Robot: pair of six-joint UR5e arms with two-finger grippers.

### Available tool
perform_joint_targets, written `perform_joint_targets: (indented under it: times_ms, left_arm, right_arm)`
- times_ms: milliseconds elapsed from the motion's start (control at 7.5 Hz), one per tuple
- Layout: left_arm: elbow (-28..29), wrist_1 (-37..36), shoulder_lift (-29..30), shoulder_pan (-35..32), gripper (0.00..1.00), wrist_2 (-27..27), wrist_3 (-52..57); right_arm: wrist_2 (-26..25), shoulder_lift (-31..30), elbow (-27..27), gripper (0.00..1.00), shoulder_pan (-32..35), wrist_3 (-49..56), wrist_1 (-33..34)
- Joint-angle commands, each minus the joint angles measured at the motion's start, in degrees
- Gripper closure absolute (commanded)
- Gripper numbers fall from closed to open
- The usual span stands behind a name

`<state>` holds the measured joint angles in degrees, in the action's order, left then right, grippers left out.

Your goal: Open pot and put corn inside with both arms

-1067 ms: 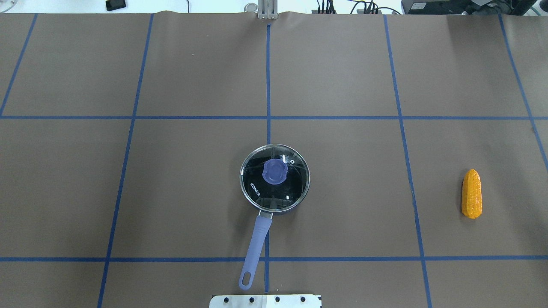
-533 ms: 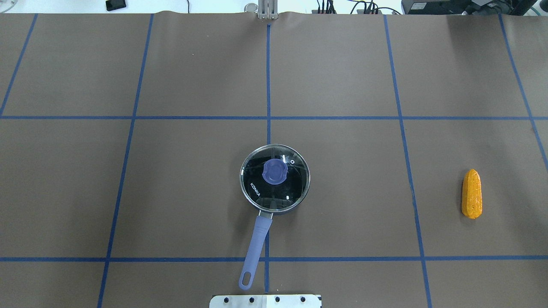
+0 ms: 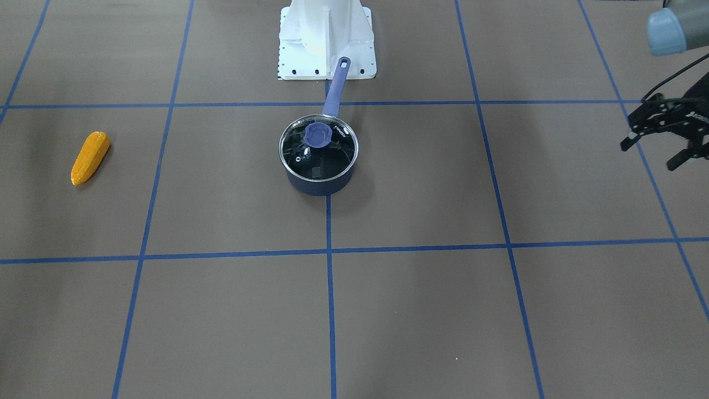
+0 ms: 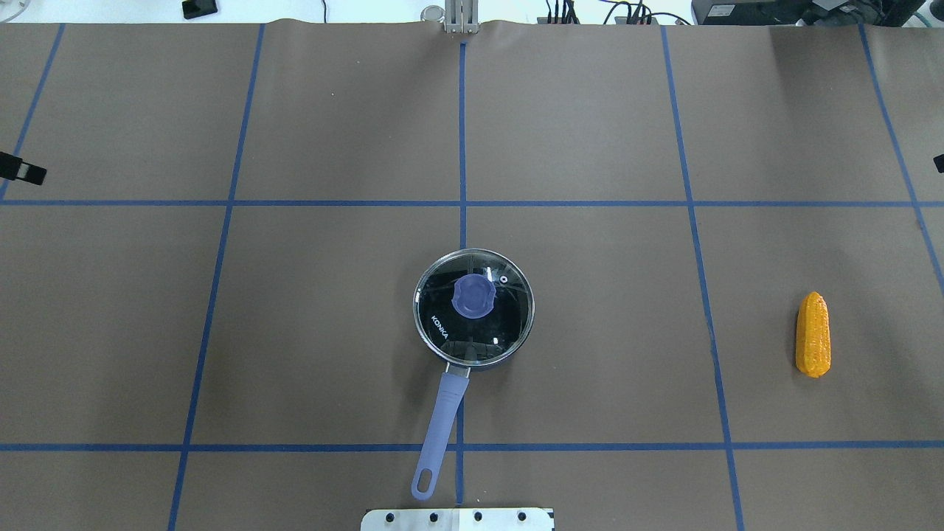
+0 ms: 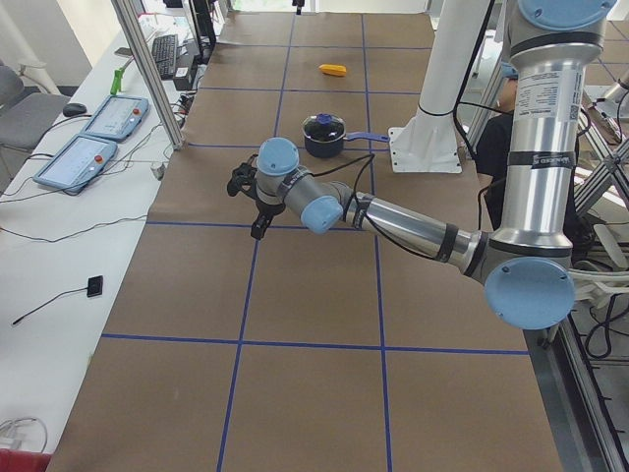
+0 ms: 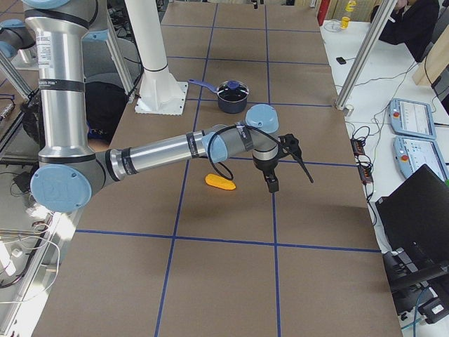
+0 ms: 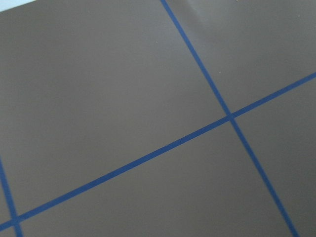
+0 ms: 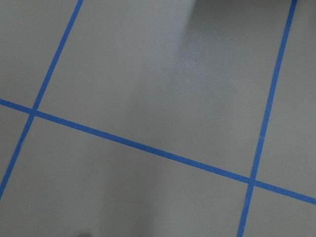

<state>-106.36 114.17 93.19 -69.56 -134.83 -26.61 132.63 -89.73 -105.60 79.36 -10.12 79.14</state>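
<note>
Since the earlier overhead pictures, one black fingertip [image 4: 23,172] of the left gripper [image 3: 648,156] has come in at that view's left edge, and a dark sliver of the right gripper [image 6: 291,184] has come in at its right edge. Neither the pot nor the corn has shifted.

The pot [image 3: 320,185] stands upright on the table [image 4: 332,354], right on the centre tape line and in the row of squares nearer the robot. Its glass lid [image 4: 483,339] sits closed on the rim, with the lavender knob [image 4: 473,296] on top. The long handle [image 4: 441,428] points back toward the robot, slightly to its left, and its holed end lies just short of the white base mount [image 3: 325,39].

The corn [image 4: 813,334] lies flat on the robot's right, well apart from the pot, with its narrower tip pointing away from the robot.

The left arm [image 5: 413,224] reaches out low over the table on the robot's left. Its gripper hangs above the surface with the two fingers spread wide and nothing between them, well apart from the pot. The right arm [image 6: 161,151] stretches out on the other side, and its gripper hovers above the table near the corn without touching it. The overhead view shows only an edge of that gripper, but the right view shows its jaws wide open.

Both wrist cameras look down on bare brown covering crossed by blue tape [image 7: 148,154], which marks the whole table into squares.
</note>
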Motion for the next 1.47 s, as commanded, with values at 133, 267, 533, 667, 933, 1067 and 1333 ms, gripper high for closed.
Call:
perform_joint_targets:
  times_ms: [133,267,533,667,933,1067,1333]
  left_arm:
    - [-0.2,-7.9,12.3,15.3,0.01,11.5,-22.8]
    - [-0.9,-17.6,19.0,18.3,0.01,14.4,-26.4]
    - [-1.4,-28.3,28.8,28.9,0.01,22.8,-35.9]
    - [-1.2,-29.8,32.4,32.4,0.01,24.2,-40.6]
    - [-0.9,-38.0,41.0,38.7,0.00,27.3,-42.4]
    - [-0.3,-38.7,42.7,41.5,0.00,29.7,-42.5]
    - [6.6,-38.4,47.8,42.0,0.00,30.2,-39.6]
  right_arm:
    - [-0.2,0.1,0.3,0.00,-1.2,-1.8,-1.3]
    - [-0.3,0.1,0.4,0.00,-1.3,-1.8,-1.3]
    - [-0.7,0.2,0.4,0.00,-1.5,-1.9,-1.3]
    - [-0.7,0.2,0.5,0.00,-1.5,-1.9,-1.3]
    - [-0.7,0.2,0.4,0.00,-1.6,-1.9,-1.3]
    - [-0.7,0.1,0.4,0.00,-1.6,-1.9,-1.3]
    - [-0.7,0.1,0.5,0.00,-1.6,-1.9,-1.3]
